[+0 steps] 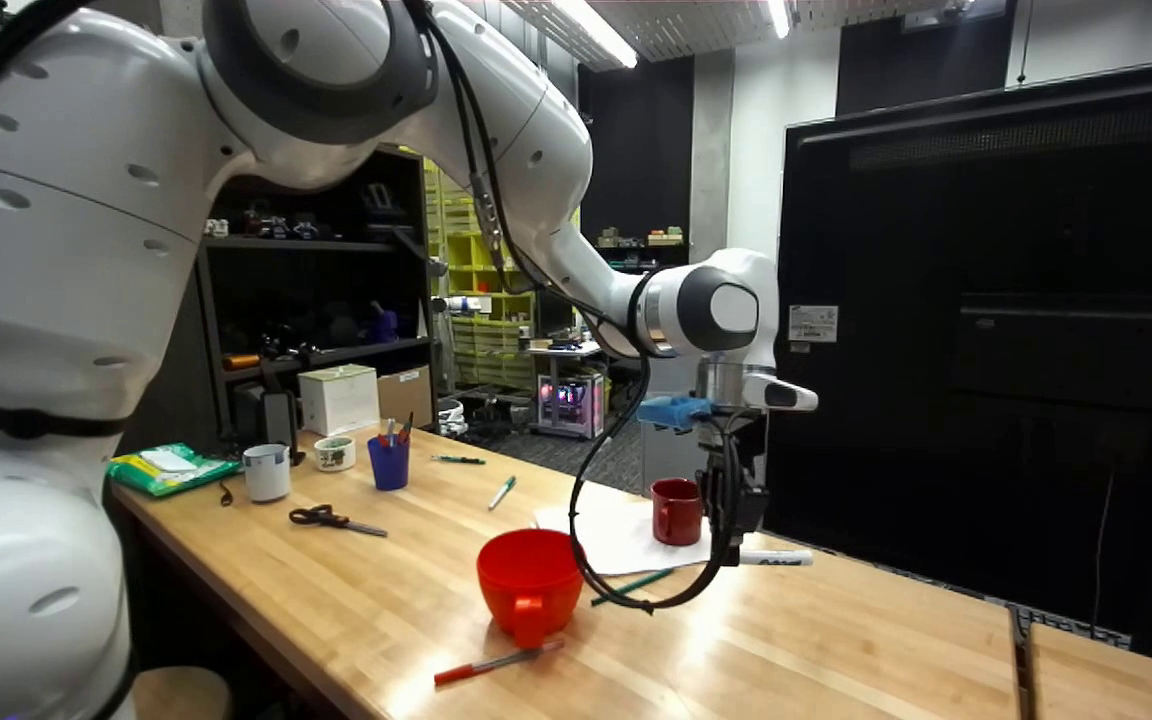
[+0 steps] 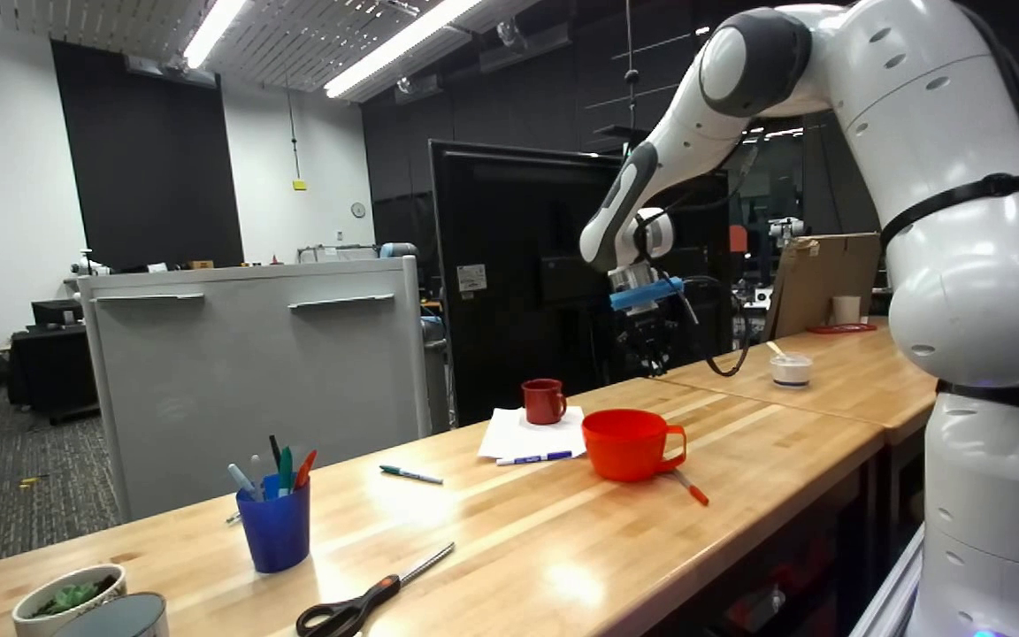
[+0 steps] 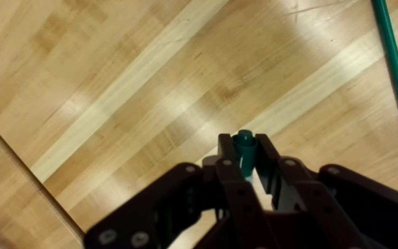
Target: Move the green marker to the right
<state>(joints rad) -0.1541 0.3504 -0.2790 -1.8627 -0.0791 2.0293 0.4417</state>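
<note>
My gripper [image 3: 244, 141] is pinching the green marker [image 3: 246, 157] between its two finger pads [image 3: 225, 145]; in the wrist view the green end shows at the tips, with a sliver of pale body below it, and an exterior view shows the white barrel [image 1: 776, 558] sticking out sideways from me, roughly level. So the grasp, I judge, is done. As for the move, in both exterior views I am to the right of the dark red mug [image 2: 544, 402] and the sheet of white paper [image 2: 518, 435], which suggests a good part of the carry is done, though the task does not say whose right is meant. The marker seems to hang above the wooden tabletop [image 3: 133, 86], but I cannot tell how high. Left to do, by my reading: any remaining travel, then lowering and release. The green pen [image 3: 394, 65] lies well apart from my load.
</note>
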